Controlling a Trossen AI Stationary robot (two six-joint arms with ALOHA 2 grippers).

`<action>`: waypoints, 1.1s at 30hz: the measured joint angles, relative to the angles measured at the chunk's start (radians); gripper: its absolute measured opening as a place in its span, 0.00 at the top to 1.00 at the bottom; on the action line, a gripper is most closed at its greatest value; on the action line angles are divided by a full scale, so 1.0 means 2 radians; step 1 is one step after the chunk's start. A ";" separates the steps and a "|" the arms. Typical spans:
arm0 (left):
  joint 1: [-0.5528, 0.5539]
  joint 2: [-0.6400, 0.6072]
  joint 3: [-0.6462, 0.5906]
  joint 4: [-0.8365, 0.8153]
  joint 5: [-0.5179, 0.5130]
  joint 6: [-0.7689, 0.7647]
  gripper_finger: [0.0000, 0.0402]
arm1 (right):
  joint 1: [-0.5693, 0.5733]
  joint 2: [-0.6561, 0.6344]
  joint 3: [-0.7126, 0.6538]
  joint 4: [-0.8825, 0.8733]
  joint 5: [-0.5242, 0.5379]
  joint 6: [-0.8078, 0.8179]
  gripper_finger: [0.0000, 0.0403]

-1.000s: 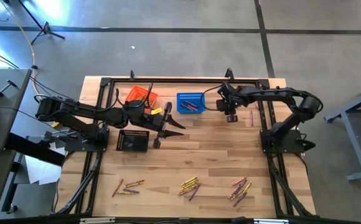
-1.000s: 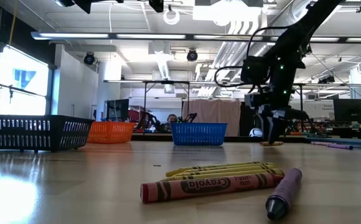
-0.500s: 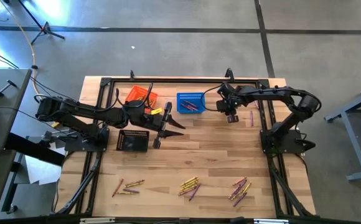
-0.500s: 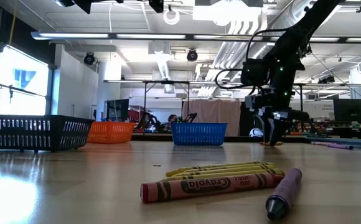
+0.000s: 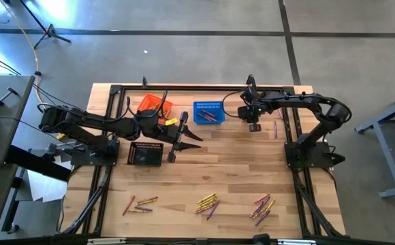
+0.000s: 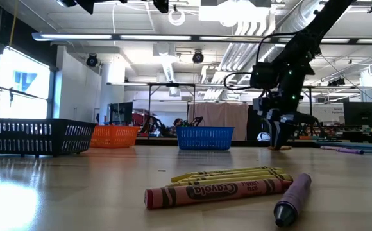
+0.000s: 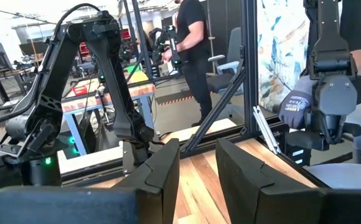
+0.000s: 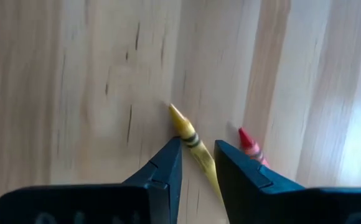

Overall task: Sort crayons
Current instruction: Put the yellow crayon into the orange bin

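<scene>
In the right wrist view a yellow crayon point(image 8: 190, 138) lies flat on the wooden table, with a red crayon point(image 8: 249, 144) beside it. My right gripper point(image 8: 198, 149) point(image 5: 253, 126) points down at the far right of the table. It is open, one finger on each side of the yellow crayon. Several more crayons lie in loose groups point(image 5: 208, 203) point(image 5: 140, 203) point(image 5: 263, 207) near the front edge. My left gripper point(image 5: 184, 143) point(image 7: 198, 155) waits open and level above the table's middle, holding nothing. My right gripper comes from above, pointing steeply down. Its fingers point(image 8: 168, 163) straddle the yellow crayon just behind its pointed tip point(image 8: 196, 148), lying slantwise across it. The crayon lies flat on the table. Whether the fingers touch it, I cannot tell.
A blue basket point(image 5: 208, 112) with crayons stands left of my right gripper, an orange basket point(image 5: 154, 104) at the far left-middle, a black basket point(image 5: 146, 153) below my left arm. Purple crayons point(image 5: 275, 128) lie right of the gripper. A person point(image 7: 190, 56) stands beyond the table.
My right gripper's fingers have drawn closer together over the yellow crayon while it has stayed low over the same spot. The crayons and baskets have not moved.
</scene>
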 joint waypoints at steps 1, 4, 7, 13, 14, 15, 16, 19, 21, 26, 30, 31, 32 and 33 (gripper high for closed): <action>0.000 0.000 0.000 0.000 0.000 0.000 0.77 | 0.000 0.000 0.000 0.003 -0.005 0.000 0.80; 0.000 0.000 0.000 0.000 0.000 0.000 0.76 | 0.000 0.000 0.000 0.004 -0.025 0.000 0.80; 0.000 0.000 0.000 0.000 0.000 0.000 0.77 | 0.001 0.000 0.000 -0.001 -0.045 0.001 0.80; 0.000 0.000 0.000 -0.001 0.000 0.000 0.76 | 0.002 0.000 0.000 -0.002 -0.045 0.000 0.80; 0.000 0.000 0.000 -0.001 0.000 0.000 0.76 | 0.001 0.000 0.000 -0.002 -0.045 0.000 0.80; 0.000 0.000 0.000 -0.001 0.000 0.000 0.77 | 0.001 0.000 0.000 -0.002 -0.044 0.000 0.80; 0.000 0.000 0.000 -0.001 0.000 0.000 0.77 | 0.001 0.000 0.000 -0.002 -0.043 0.000 0.80; 0.000 0.000 0.000 -0.001 0.000 0.000 0.76 | 0.000 0.000 0.000 -0.002 -0.041 0.000 0.80; 0.000 0.000 0.000 -0.001 0.000 0.000 0.76 | 0.000 0.002 0.000 -0.001 -0.041 0.000 0.80; 0.000 0.000 0.000 -0.001 0.000 -0.001 0.77 | 0.000 0.024 0.003 0.000 -0.042 0.000 0.80; 0.000 0.000 0.000 -0.004 0.000 -0.005 0.76 | 0.000 0.041 0.004 -0.005 -0.045 0.000 0.80; 0.000 0.000 0.000 -0.007 0.000 -0.005 0.77 | 0.000 0.042 0.004 -0.005 -0.045 0.000 0.80; 0.000 0.000 0.000 -0.009 0.000 -0.005 0.77 | 0.000 0.042 0.004 -0.006 -0.045 0.002 0.80; 0.000 0.000 0.000 -0.011 0.000 -0.005 0.77 | 0.000 0.042 0.004 -0.006 -0.045 0.002 0.80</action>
